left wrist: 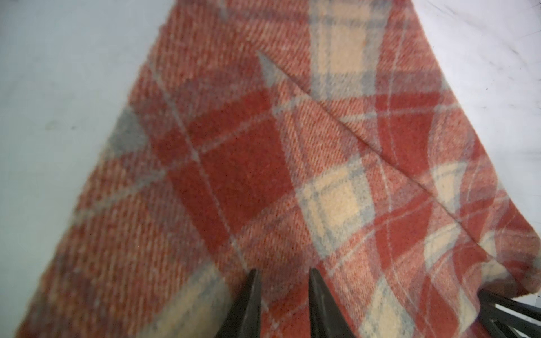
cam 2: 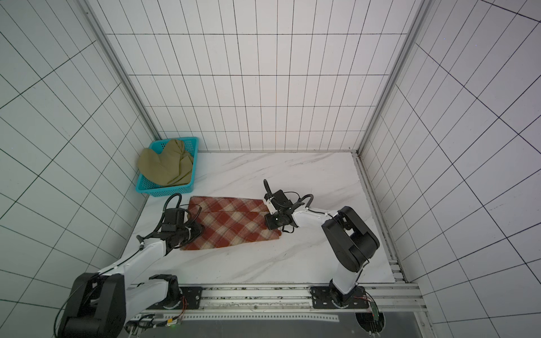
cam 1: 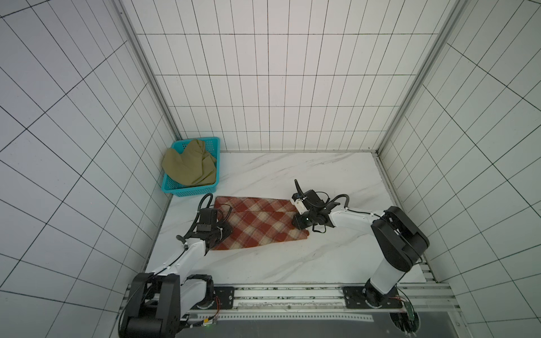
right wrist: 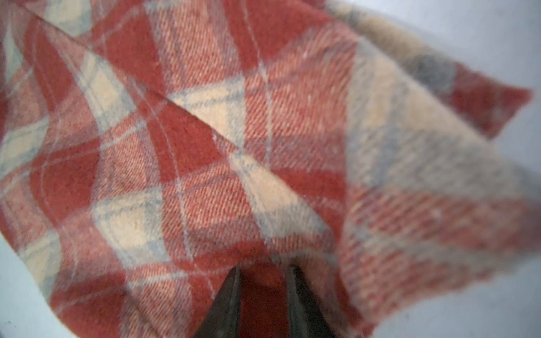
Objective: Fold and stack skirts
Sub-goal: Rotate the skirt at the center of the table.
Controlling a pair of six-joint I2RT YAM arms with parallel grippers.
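Note:
The rust-red and cream plaid skirt point(cam 1: 260, 222) point(cam 2: 234, 224) lies folded flat on the white marble table, a fold line running across it. My left gripper point(cam 1: 224, 231) point(left wrist: 284, 270) is at its left end, with its dark fingers point(left wrist: 251, 295) slightly apart over the plaid cloth. At the skirt's right end, my right gripper point(cam 1: 299, 225) point(right wrist: 263, 267) is part open at the red cloth. The olive-khaki skirt point(cam 1: 190, 168) point(cam 2: 167, 168) sits crumpled in the basket at the back left.
The teal perforated basket point(cam 1: 178, 191) point(cam 2: 155, 191) stands in the table's back left corner against the tiled wall. Tiled walls close in three sides. The arm bases sit on a metal rail point(cam 1: 292, 295) along the front edge.

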